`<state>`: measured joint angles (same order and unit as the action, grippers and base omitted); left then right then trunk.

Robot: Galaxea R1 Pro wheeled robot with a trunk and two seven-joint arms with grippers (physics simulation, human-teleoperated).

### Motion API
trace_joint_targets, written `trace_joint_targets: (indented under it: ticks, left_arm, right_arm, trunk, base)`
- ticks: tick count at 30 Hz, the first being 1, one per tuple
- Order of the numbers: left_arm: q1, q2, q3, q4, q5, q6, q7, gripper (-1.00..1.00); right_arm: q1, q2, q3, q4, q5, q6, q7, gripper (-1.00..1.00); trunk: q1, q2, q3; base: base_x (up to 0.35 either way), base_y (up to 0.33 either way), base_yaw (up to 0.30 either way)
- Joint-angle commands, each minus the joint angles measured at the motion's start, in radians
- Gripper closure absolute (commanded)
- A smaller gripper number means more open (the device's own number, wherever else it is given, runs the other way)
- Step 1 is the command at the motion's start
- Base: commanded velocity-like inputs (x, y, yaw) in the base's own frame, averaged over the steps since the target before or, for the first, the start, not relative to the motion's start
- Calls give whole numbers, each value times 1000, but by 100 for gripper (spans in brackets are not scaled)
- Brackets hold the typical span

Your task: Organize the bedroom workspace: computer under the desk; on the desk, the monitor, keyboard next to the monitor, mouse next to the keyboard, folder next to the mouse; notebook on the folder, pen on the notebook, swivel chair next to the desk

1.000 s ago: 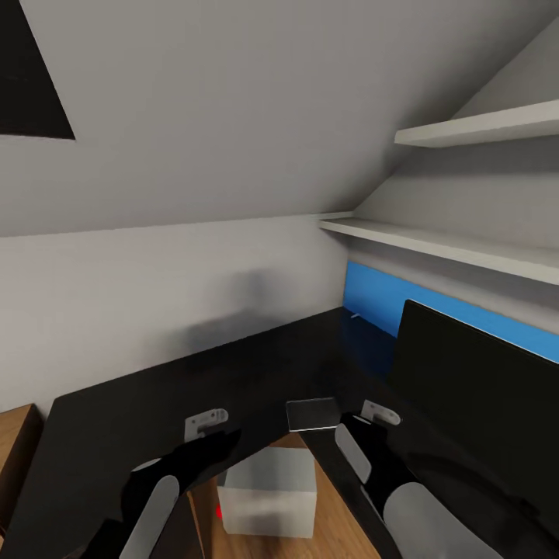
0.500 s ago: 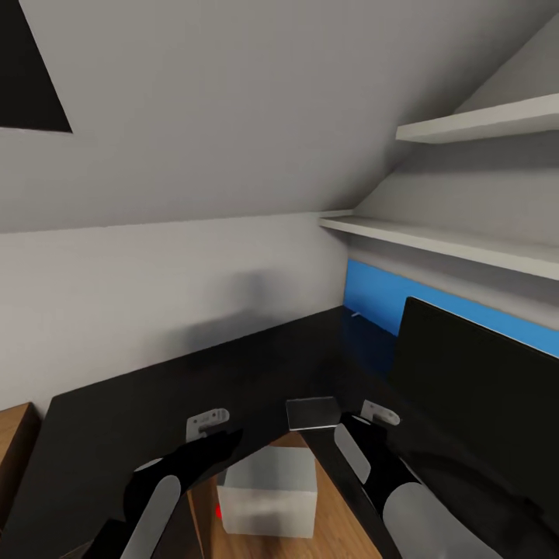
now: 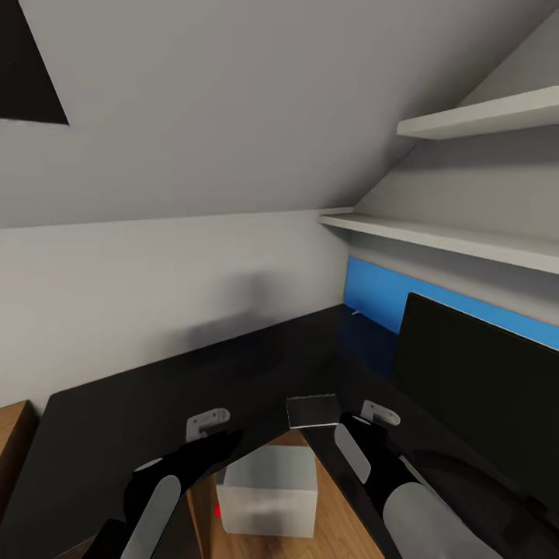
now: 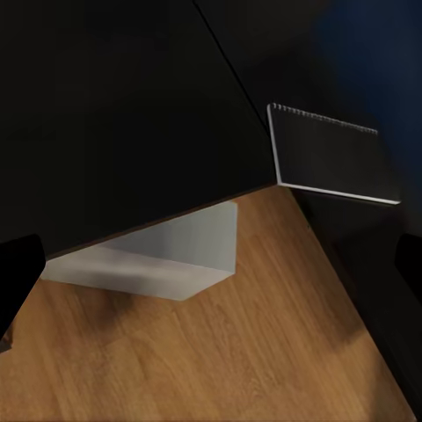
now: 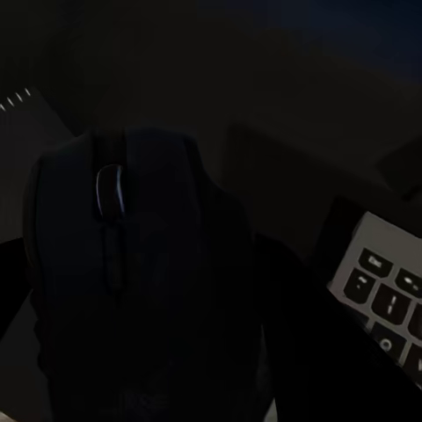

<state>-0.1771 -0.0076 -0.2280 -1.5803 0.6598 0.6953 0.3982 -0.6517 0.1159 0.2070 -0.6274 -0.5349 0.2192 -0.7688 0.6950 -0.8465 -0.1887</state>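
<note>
A: Is anything on the desk (image 3: 140, 404) moving?
B: No. The camera is drifting: the dark window (image 3: 27, 78) is sliding left, and the monitor (image 3: 473, 373) and shelves (image 3: 466, 120) are edging right.

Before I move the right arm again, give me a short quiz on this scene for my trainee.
1. True or false: the notebook stands upright.
2. What sits under the desk? A. computer B. swivel chair C. folder
3. In the right wrist view, what lies beside the mouse?

Key: 1 false, it lies flat on the desk. 2 A. 3 the keyboard.
</note>
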Motion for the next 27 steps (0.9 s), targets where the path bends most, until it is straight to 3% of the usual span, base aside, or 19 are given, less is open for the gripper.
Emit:
trace_joint_targets:
  ticks: [1,10,18,21,27]
  left_arm:
    - [-1,0,-1,-1,11,2,10,-100]
    - [-1,0,-1,-1,11,2,10,-100]
    - [-1,0,-1,-1,11,3,10,-100]
    - [-1,0,-1,-2,11,3,10,-100]
    - [-1,0,-1,-1,11,2,10,-100]
  right_arm:
    - [-1,-1,5,-2,-7,4,-7,100]
    - [-1,-1,4,-1,-7,3,-7,100]
    - [0,-2,-36,-1,-8,2,-5,100]
    - [0,-2,-41,-1,-8,2,-5,100]
    - [-1,-2,-41,0,-8,2,-5,100]
  trunk:
    - [4,-8,-5]
    - [39,-71,-33]
    - [69,-127,-58]
    - [69,-127,-58]
    - [92,-169,-77]
  base:
    - [0,0,0]
    - [0,0,0]
    - [0,0,0]
    - [0,0,0]
    - [0,0,0]
